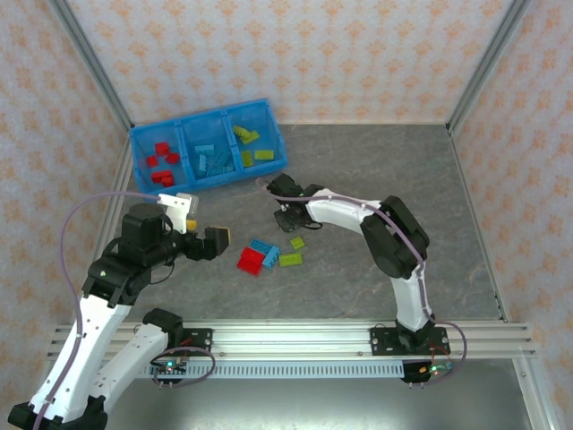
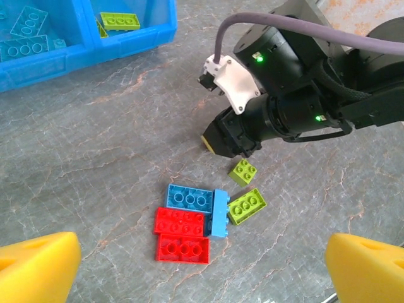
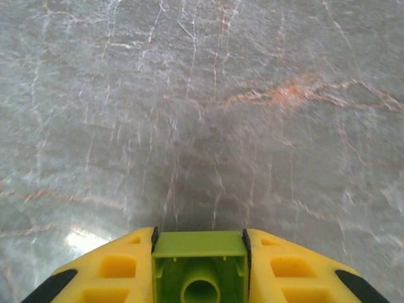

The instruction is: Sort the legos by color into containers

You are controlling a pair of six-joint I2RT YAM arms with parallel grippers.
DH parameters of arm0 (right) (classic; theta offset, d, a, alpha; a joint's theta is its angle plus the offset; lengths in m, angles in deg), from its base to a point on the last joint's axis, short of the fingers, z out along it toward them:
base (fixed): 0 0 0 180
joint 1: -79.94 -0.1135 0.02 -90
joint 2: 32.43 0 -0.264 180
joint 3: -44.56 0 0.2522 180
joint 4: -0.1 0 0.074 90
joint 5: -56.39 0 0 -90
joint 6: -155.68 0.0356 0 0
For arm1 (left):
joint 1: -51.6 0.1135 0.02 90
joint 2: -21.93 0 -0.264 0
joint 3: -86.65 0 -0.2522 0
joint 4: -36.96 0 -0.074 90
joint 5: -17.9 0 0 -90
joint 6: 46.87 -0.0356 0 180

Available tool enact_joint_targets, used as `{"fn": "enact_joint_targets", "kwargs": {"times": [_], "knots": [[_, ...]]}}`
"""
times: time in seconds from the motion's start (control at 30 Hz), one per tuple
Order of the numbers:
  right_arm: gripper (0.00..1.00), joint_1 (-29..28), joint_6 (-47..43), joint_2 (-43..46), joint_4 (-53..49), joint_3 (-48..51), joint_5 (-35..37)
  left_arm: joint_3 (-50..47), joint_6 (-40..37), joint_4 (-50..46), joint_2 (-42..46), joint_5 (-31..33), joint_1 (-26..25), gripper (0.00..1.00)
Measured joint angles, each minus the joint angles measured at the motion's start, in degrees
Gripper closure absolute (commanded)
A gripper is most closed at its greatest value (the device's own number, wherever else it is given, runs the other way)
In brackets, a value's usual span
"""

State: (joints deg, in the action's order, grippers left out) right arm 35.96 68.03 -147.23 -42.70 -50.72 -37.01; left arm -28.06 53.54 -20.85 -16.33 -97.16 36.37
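Observation:
The bright-blue tray (image 1: 269,148) stands at the back left, with red legos (image 1: 162,161) in its left compartment, light-blue ones (image 1: 208,159) in the middle and yellow-green ones (image 1: 246,139) on the right. A loose cluster lies mid-table: two red bricks (image 2: 181,221), two light-blue bricks (image 2: 188,199) and two yellow-green bricks (image 2: 246,206). My right gripper (image 3: 199,240) is shut on a yellow-green brick (image 3: 199,265), low over the table just behind the cluster (image 1: 288,218). My left gripper (image 2: 202,271) hangs open off to the left of the cluster, holding nothing.
Grey stone-patterned table (image 1: 385,179) inside patterned walls with metal corner posts (image 1: 94,67). The right arm (image 1: 376,224) stretches in from the right, its wrist (image 2: 284,107) looming just behind the loose bricks. The tray's front wall (image 2: 136,38) lies behind and a little left of them.

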Motion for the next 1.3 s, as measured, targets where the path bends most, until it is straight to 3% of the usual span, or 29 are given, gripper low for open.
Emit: {"fn": "enact_joint_targets", "kwargs": {"times": [0.17,0.3,0.47,0.6,0.7,0.8,1.1,1.2,1.3], "knots": [[0.74,0.0,0.9,9.1,7.2,2.8,1.2,0.0,0.0,0.0,0.0,0.5,0.0,0.00],[0.77,0.0,0.7,9.9,16.8,-0.2,5.3,0.0,0.0,0.0,0.0,1.5,0.0,0.00],[0.78,0.6,-0.4,-5.3,22.0,-20.4,9.7,0.0,0.0,0.0,0.0,1.9,0.0,0.00],[0.73,1.8,-1.2,-21.3,18.8,-42.1,12.7,0.0,0.0,-0.1,0.0,2.6,0.0,0.00],[0.64,3.0,-1.6,-33.3,13.5,-60.1,14.1,0.0,0.0,-0.1,0.3,3.1,0.0,0.00],[0.50,3.9,-2.2,-39.7,9.2,-69.5,13.5,0.0,0.0,-0.1,0.9,3.5,0.0,0.00],[0.50,4.3,-1.7,-36.2,2.7,-66.2,8.2,0.0,0.0,-0.3,1.6,4.5,0.0,0.00],[0.50,4.2,0.8,-26.9,1.0,-54.5,5.6,0.0,0.0,-0.3,1.6,4.5,0.0,0.00],[0.49,4.2,4.2,-11.5,3.2,-34.3,2.5,0.0,0.0,-0.3,1.6,4.5,0.0,0.00]]}}
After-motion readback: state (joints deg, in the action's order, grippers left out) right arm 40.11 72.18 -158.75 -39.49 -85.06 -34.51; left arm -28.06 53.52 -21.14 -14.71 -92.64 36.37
